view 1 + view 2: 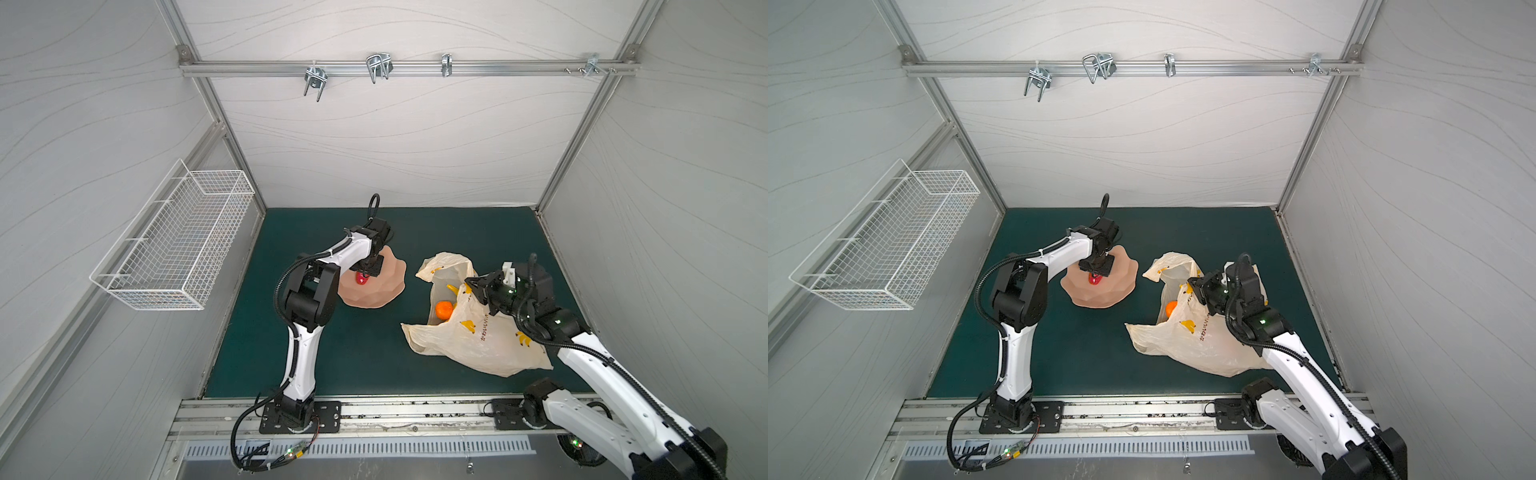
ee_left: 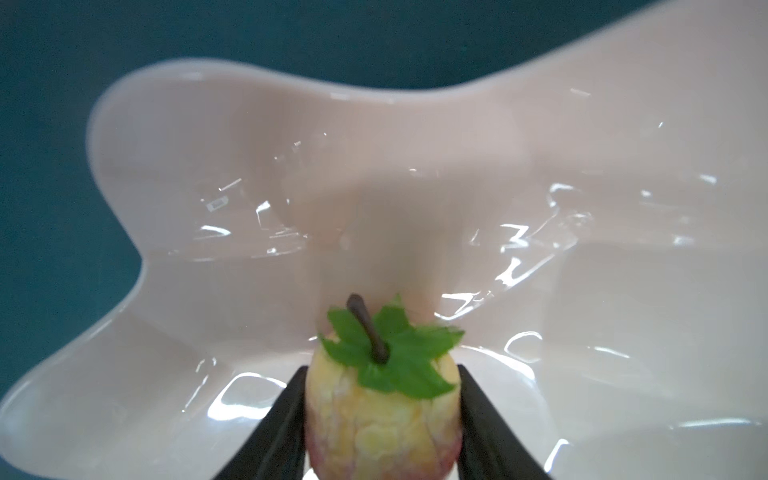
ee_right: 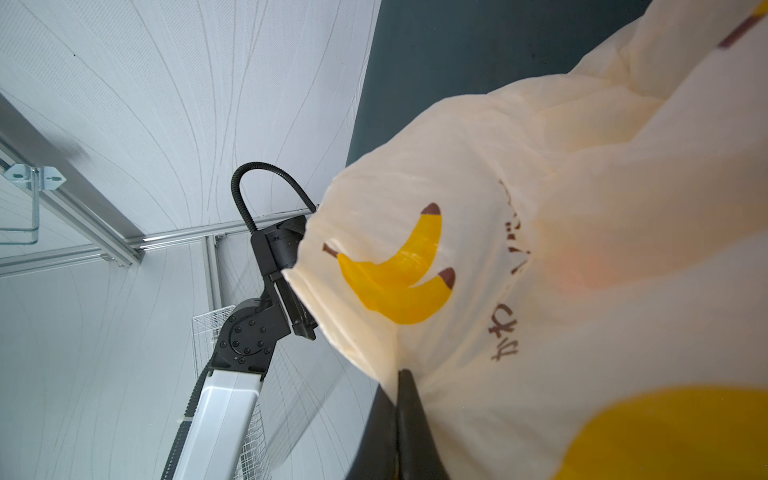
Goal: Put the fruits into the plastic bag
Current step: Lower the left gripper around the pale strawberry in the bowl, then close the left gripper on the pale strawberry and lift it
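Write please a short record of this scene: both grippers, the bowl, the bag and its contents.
Left gripper: over the bowl, fingers against both sides of a strawberry
Right gripper: shut on the edge of the bag, holding it up
Bowl: pink, wavy rim, apart from the bag
Bag: mouth open, orange inside

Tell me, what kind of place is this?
Probably a robot test booth, not a home: left arm and right arm bolted to a metal rail, aluminium-framed white panel walls, and a green mat holding a pink bowl and a banana-print plastic bag.
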`<state>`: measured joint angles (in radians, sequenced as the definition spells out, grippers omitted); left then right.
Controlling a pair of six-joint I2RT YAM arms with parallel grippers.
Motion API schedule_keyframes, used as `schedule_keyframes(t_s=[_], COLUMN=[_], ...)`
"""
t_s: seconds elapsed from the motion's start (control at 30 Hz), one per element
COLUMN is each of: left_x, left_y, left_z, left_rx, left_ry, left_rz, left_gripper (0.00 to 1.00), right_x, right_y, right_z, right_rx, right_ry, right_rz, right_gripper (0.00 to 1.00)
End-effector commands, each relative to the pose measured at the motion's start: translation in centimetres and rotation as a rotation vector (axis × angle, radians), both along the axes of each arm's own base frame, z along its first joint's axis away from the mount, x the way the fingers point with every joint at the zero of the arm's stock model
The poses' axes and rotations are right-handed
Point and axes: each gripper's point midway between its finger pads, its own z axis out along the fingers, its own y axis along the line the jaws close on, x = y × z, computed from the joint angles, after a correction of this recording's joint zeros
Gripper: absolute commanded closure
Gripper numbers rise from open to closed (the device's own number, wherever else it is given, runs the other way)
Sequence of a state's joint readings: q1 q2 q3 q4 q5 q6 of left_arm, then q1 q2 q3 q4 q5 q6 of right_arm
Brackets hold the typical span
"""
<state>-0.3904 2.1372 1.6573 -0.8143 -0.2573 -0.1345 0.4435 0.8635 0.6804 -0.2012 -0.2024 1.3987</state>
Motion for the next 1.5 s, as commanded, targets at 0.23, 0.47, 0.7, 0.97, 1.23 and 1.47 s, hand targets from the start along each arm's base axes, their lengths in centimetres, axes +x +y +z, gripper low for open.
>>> schedule_keyframes(t_s=[0.23,0.47,0.7,0.97,1.23,1.47], left_x=[-0.2,-0.3,-0.5,-0.8,-2.0,-5.2], left_y=[0.3,-0.4,-1.4,-2.8,-5.1,-7.6], left_z=[1.2,4.1,7.2,9.1,10.0,10.1], left_rx=[-0.02,-0.087,-0.19,-0.351,-0.549,-0.763], left_ry=[-0.016,-0.061,-0.105,-0.124,-0.123,-0.094], left_rz=[0.014,0.015,0.021,0.018,-0.004,-0.046], left_gripper=[0.57,0.6,0.61,0.63,0.63,0.65], right_x=[-0.1,-0.1,0.1,0.1,0.0,0.0], right_y=[-0.2,-0.2,-0.2,0.0,-0.1,-0.1], right_z=[-0.1,-0.1,-0.2,-0.1,-0.1,-0.2], right_rx=[0.007,0.006,0.006,0.011,0.01,0.013], right_ry=[0.009,0.006,0.009,0.01,0.009,0.01], right_rz=[-0.011,-0.012,-0.012,-0.003,-0.007,-0.009], right_gripper=[1.0,1.0,1.0,1.0,1.0,1.0])
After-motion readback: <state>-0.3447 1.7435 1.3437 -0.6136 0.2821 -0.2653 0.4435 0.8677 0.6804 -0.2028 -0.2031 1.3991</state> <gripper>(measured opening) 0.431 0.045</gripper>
